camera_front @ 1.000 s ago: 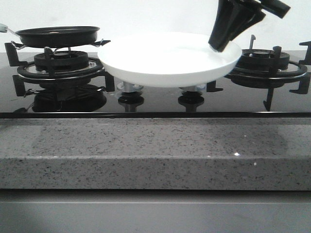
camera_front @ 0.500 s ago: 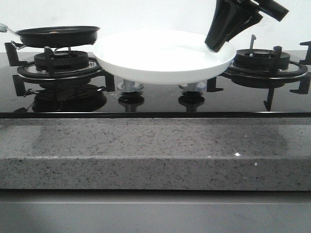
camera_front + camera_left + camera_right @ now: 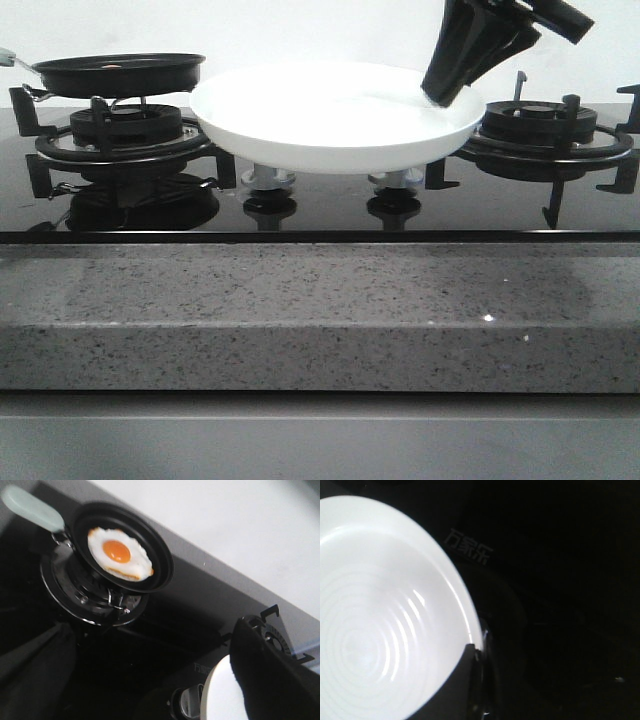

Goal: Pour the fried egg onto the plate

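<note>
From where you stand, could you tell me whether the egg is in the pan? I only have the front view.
Observer: Yes, the fried egg lies flat in the pan, yolk up.
Operator: Is the plate bare inside?
Observer: Yes, the plate holds nothing.
Operator: And the left gripper?
Observer: The left gripper is open, not touching the pan's handle.

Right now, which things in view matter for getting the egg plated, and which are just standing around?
Job: fried egg, in the black frying pan on the left burner; plate, held at its rim by the right gripper.
Idle: right burner; stove knobs; stone counter edge.
</note>
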Robot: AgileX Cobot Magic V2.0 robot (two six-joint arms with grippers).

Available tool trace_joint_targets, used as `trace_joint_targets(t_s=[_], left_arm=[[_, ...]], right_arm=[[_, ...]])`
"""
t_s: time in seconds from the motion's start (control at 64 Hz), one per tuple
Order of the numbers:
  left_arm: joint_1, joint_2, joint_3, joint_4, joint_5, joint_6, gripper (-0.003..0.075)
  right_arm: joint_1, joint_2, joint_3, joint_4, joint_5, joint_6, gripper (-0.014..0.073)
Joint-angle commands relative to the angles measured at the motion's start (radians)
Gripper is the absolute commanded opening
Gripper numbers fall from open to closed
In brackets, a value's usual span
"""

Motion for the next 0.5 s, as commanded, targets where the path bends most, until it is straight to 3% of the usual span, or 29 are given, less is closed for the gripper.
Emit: trace_joint_targets(t_s=[0.0,0.25,0.484], left_arm=[[0.022,0.083,-0.09,-0.082,0.008,0.008,0.0618],[0.24,0.341,-0.186,-0.438,0.279,0.243,0.0618],[0.313,0.49,-0.267,-0.495,0.308,0.318,0.0618]], right_arm=[[-0.001,-0.056,-0.023,0.043,-0.03,-0.011,-0.0058],[-0.001,-0.056,-0.023,0.043,-0.03,-0.011,-0.0058],[-0.001,-0.056,-0.023,0.043,-0.03,-0.011,-0.0058]])
